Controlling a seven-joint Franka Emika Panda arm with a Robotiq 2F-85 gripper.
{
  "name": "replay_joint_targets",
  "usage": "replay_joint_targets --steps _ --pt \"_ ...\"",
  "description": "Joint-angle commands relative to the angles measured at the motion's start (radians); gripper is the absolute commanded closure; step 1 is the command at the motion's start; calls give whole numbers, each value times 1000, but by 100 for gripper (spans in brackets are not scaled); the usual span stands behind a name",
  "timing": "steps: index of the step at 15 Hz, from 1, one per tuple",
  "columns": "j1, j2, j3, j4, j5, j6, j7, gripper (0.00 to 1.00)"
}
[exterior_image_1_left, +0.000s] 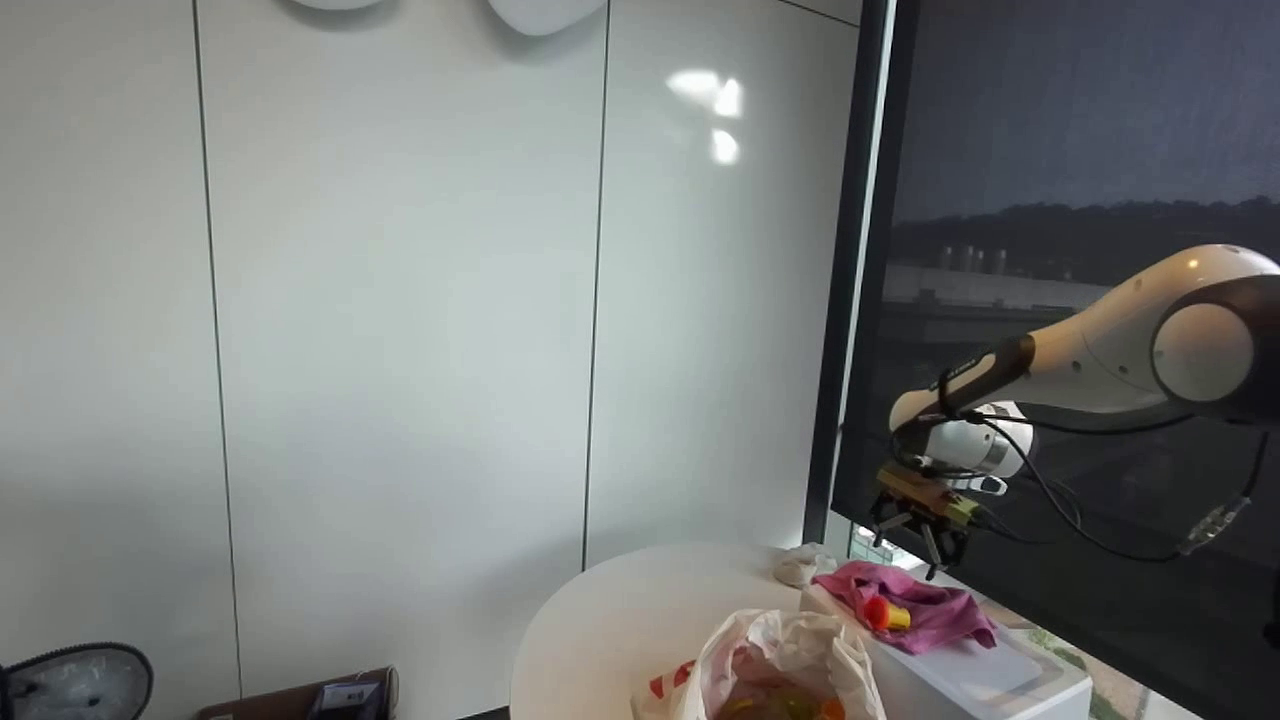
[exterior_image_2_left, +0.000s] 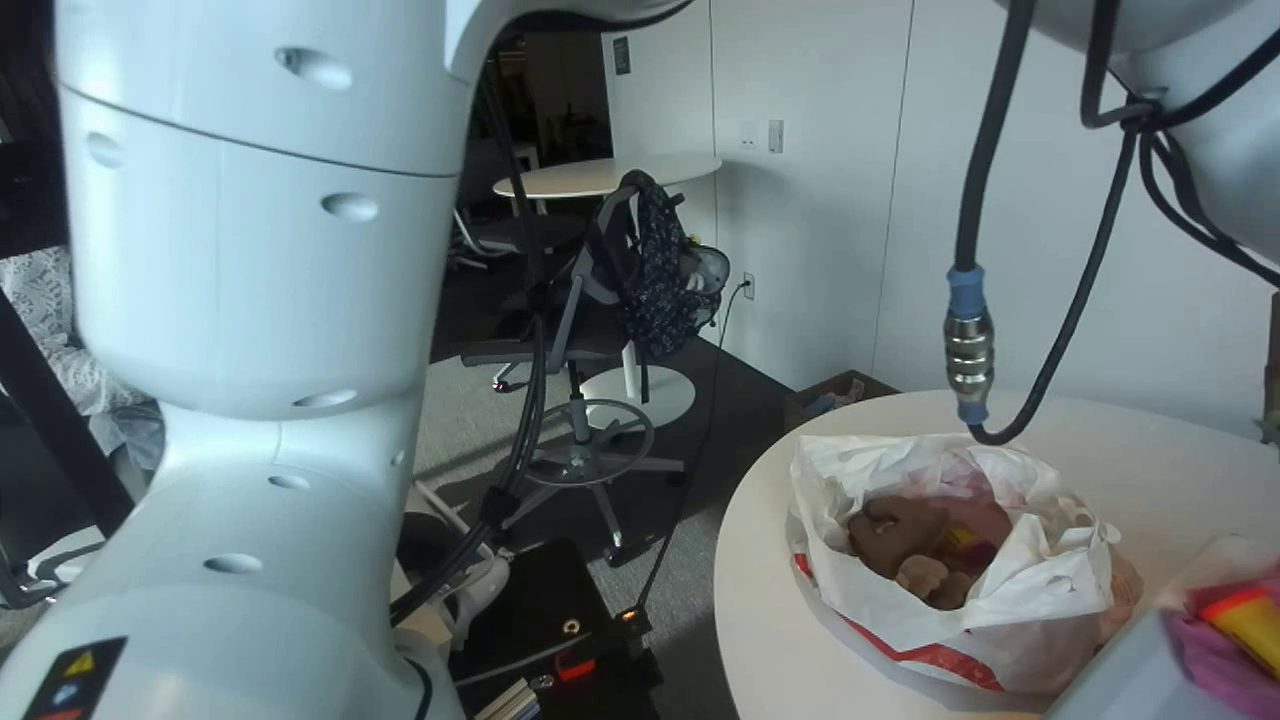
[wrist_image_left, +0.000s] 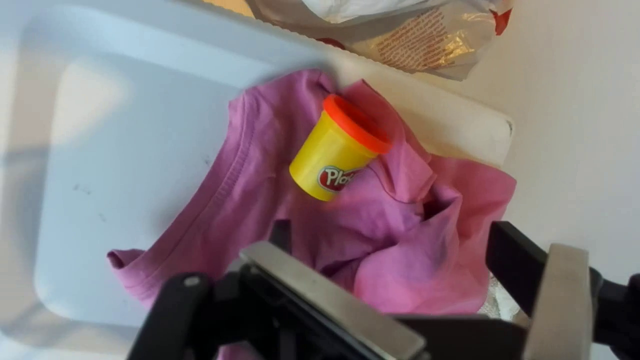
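Gripper (wrist_image_left: 392, 237) set wide, nothing between the jaws; hangs over the pink cloth (wrist_image_left: 345, 230), contact not certain. Yellow tub (wrist_image_left: 327, 155) lies on its side on that cloth, atop the white box (exterior_image_1_left: 985, 665), towards the near side in an exterior view, clear of the jaws.

Risks (judged):
1. Tub rolls. Cause: round body, loose footing, any glancing touch; close to the box edge facing the bag, so it could drop off.
2. Cloth pinched or dragged, tub carried along. Cause: folds bunched against it.
3. Skewed grip. Cause: red lid (wrist_image_left: 357, 125) looks wider than the body; jaws across both would seat unevenly.

Containers: tub lidded, contents hidden. White box: inside not visible. White bag (exterior_image_2_left: 900, 610), left of the box on the round table (exterior_image_2_left: 755, 600) in an exterior view (exterior_image_1_left: 690, 590), gapes open; brown pieces (exterior_image_2_left: 895, 535) and a yellow-and-red item (exterior_image_2_left: 965, 545) inside, lower contents hidden
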Motion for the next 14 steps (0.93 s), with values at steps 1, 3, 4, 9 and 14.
replay_joint_targets --steps 1,3,4,9,14 --pt "52 96 -35 67 -41 -15 242 0" --pt "56 141 -39 98 -53 -13 326 0" --pt "56 164 -42 117 -60 -13 364 0" --pt "44 223 -38 171 -62 -56 464 35" --pt "32 208 -27 169 -53 -95 480 74"
